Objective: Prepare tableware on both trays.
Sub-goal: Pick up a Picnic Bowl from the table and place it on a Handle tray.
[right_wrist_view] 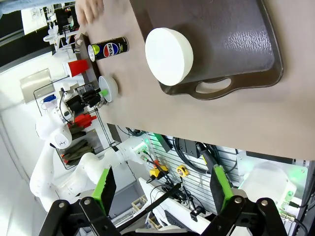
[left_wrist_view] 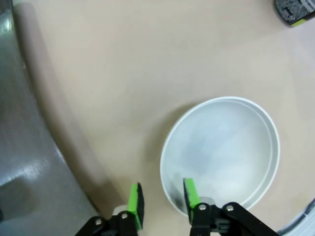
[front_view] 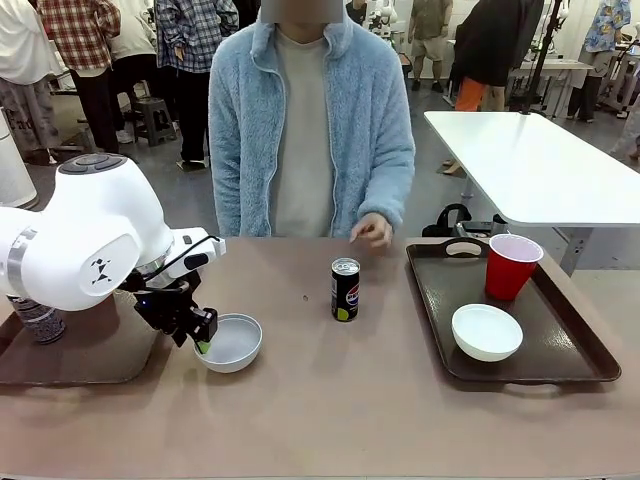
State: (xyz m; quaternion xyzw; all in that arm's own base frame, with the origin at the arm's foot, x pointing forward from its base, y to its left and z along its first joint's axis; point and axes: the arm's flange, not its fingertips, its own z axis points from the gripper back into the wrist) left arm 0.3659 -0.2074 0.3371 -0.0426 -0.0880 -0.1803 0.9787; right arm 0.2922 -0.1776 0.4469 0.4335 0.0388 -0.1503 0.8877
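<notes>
Shallow round white plastic-looking bowl (front_view: 232,340): on tan table (front_view: 350,420), beside left dark brown plastic tray (front_view: 90,355). Judged light, stiff and slippery, so pinch the rim. Left fingers (left_wrist_view: 189,192) apart, straddling rim, unclamped. Right fingers (right_wrist_view: 107,186) apart, empty.

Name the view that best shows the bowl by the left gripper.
Left wrist view: the bowl is large and close, its near rim between the left gripper's green pads. The front view shows it smaller, the gripper covering part of its rim. The right wrist view shows it tiny and far off.
</notes>
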